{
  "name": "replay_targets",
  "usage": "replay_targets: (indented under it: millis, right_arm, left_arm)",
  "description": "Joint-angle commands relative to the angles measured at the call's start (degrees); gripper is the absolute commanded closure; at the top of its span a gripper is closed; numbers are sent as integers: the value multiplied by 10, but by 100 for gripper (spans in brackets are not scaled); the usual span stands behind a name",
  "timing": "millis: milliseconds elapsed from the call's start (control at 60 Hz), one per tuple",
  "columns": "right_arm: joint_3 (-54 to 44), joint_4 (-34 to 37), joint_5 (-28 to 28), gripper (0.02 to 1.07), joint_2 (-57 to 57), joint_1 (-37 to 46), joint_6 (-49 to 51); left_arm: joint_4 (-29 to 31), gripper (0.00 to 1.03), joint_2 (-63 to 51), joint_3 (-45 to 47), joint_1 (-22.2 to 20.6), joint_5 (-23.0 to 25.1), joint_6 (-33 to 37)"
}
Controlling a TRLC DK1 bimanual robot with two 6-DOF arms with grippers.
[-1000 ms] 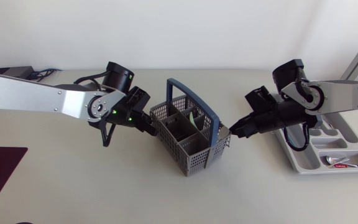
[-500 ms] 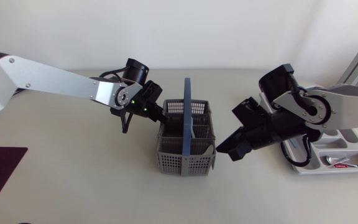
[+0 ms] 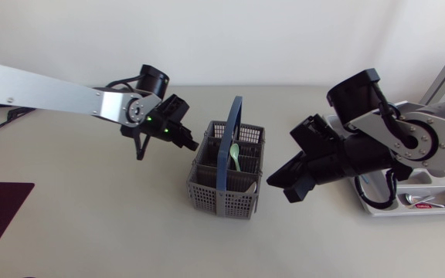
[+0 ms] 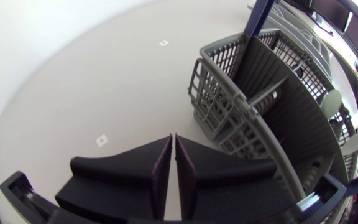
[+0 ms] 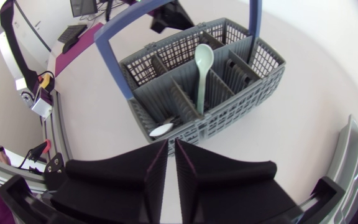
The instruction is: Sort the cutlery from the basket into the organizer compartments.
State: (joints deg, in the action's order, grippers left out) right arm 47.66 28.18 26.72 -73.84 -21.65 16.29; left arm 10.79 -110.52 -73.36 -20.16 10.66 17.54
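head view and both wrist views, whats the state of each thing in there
basket: upright, handle raised
green spoon: standing in the basket, bowl up
white spoon: in a corner compartment of the basket, only its bowl shows
organizer: lying flat, some cutlery already inside
left pincer: shut, empty
right pincer: shut, empty

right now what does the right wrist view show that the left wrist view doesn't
Only the right wrist view: the right gripper, fingers shut on nothing, a white spoon low in the basket, and the organizer's rim. Both: the left gripper, also shut and empty, beside the basket's corner, and the grey basket with its blue handle.
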Motion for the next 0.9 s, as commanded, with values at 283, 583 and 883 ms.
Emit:
replay_targets:
  millis: [283,583,883]
  right_arm:
    - [100,-88,9,101,-158,121,6]
    - [269,-107,50,101,-341,155,-58]
    - [427,-46,102,101,-461,152,-101]
  left_arm:
    - [1,98,270,224,-12,7,54]
    - [16,100,391,339,-111,8,88]
    - [-6,100,326,352,-158,26,103]
